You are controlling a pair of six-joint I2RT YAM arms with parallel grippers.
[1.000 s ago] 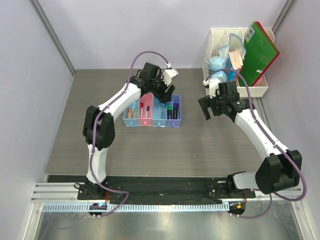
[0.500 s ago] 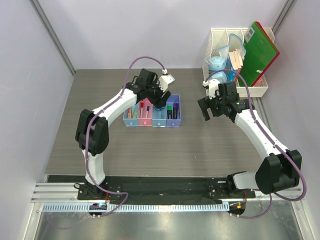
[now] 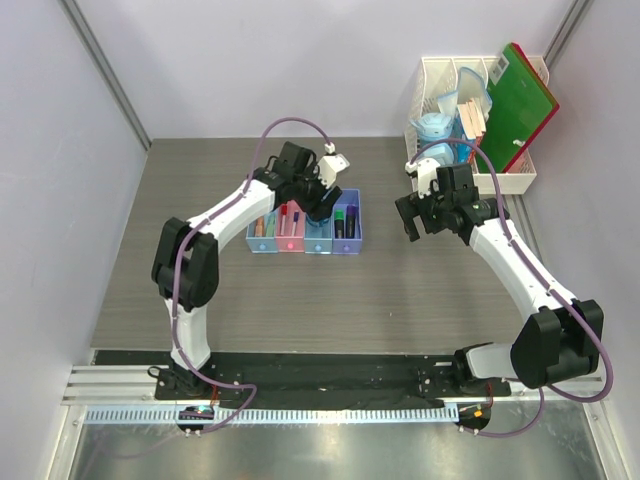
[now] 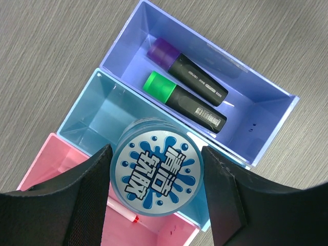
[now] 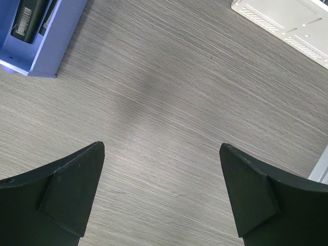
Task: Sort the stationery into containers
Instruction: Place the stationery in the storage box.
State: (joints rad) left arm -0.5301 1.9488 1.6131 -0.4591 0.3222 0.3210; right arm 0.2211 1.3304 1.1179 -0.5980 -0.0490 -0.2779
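1. The containers (image 3: 305, 247) already hold most of the stationery, so I think the sorting is nearly done.
2. The right gripper (image 5: 161, 154), to the right of the containers, is wide open and holds nothing.
3. The left gripper (image 4: 156, 161) squeezes the blue tape roll (image 4: 154, 177) above the containers' blue bin (image 4: 97, 118). It is not dropped in yet.
4. Two black markers (image 4: 197, 105) lie in the containers' purple bin (image 4: 251, 120).
5. The tape's top has big blue-and-white Chinese letters. The markers' print is too small to read.

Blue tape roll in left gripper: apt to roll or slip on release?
Blue tape roll looks rigid and round, so probably rolls if dropped on edge. Glossy rim may slip in the left gripper. Held flat above the light blue bin, it likely settles.
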